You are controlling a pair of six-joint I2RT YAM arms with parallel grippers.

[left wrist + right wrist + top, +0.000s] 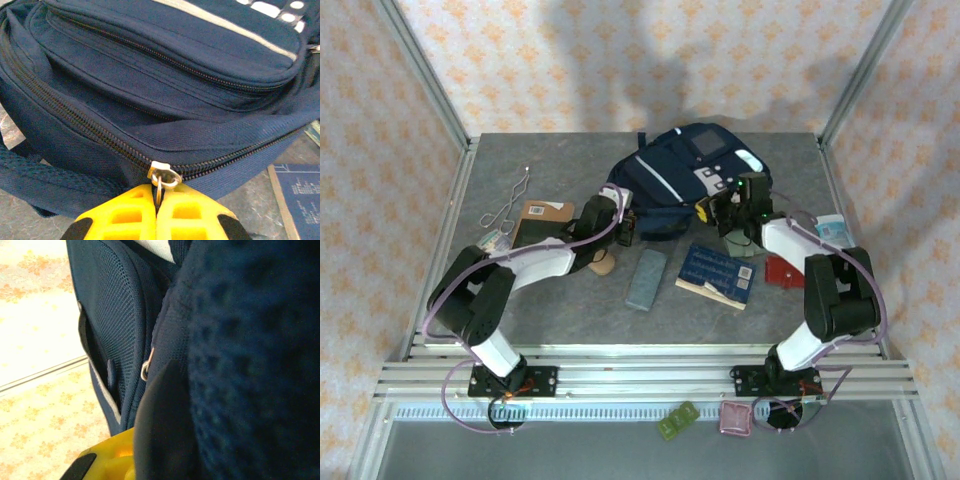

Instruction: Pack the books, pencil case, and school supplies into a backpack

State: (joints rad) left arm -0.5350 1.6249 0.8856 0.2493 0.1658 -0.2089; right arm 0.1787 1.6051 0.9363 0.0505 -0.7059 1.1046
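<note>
Pinching the zipper pull (161, 179) of the backpack (150, 75) tight in the left gripper (157, 202), with the zip closed along that seam. From overhead: backpack far-middle on the table (560, 310), blue book (716, 272) outside just before it, brown book (542, 218) off left. Buried against mesh with the right gripper (730, 212), grip impossible to tell.

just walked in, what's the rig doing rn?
Looks like it is starting on the bag's zip. The left gripper is shut on the zipper pull of the backpack. The right gripper is pressed against the backpack's right side, apparently bracing it; its grip is hidden. The blue book, brown book, grey-blue case and tan case lie on the table, not yet packed.
</note>
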